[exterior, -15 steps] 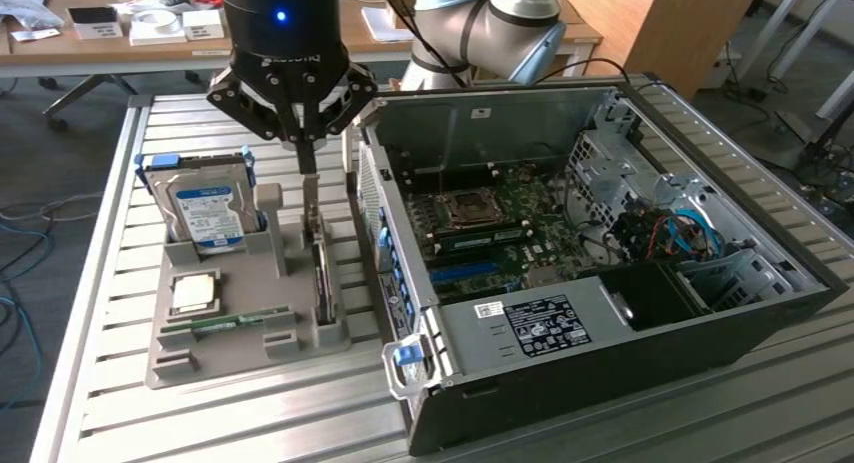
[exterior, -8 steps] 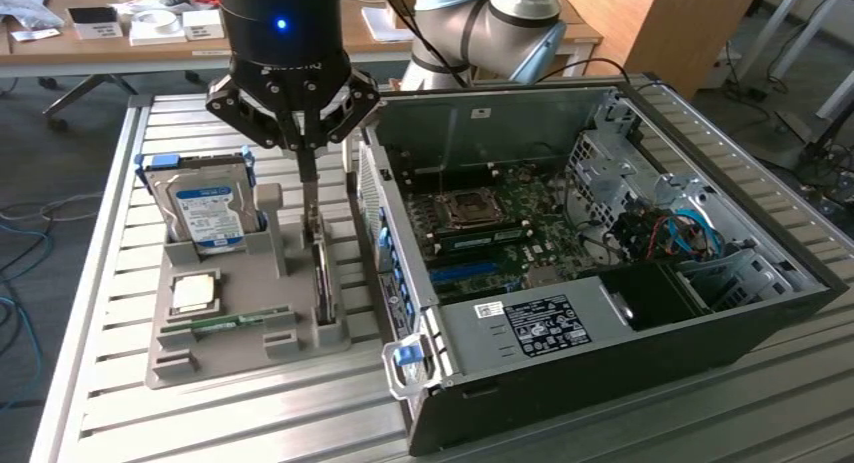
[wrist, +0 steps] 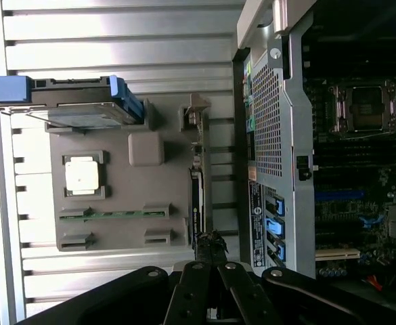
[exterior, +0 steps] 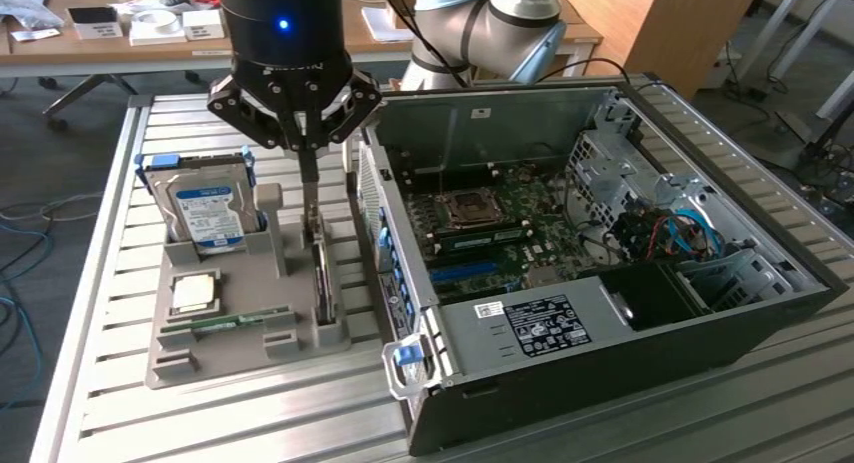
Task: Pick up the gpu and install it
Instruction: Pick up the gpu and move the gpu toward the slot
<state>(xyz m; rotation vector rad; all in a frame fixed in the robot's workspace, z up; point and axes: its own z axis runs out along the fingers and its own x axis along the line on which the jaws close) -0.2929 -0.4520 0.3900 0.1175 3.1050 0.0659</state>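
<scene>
The gpu (exterior: 324, 283) stands on its edge in the slot of the grey holder tray (exterior: 227, 348) nearest the computer case. It looks like a thin dark strip. My gripper (exterior: 308, 208) points straight down over it, with its narrow fingers drawn together on the card's top edge. In the wrist view the fingers (wrist: 206, 238) meet over one end of the gpu (wrist: 195, 196), which still sits in the tray (wrist: 116, 189).
The tray also holds a silver hard drive with a blue-white label (exterior: 207, 208), a CPU (exterior: 195, 293) and a green RAM stick (exterior: 227, 323). The open computer case (exterior: 747, 313) lies on the exterior view's right, its motherboard (exterior: 494, 233) exposed. All of it rests on a slatted metal table (exterior: 200, 423).
</scene>
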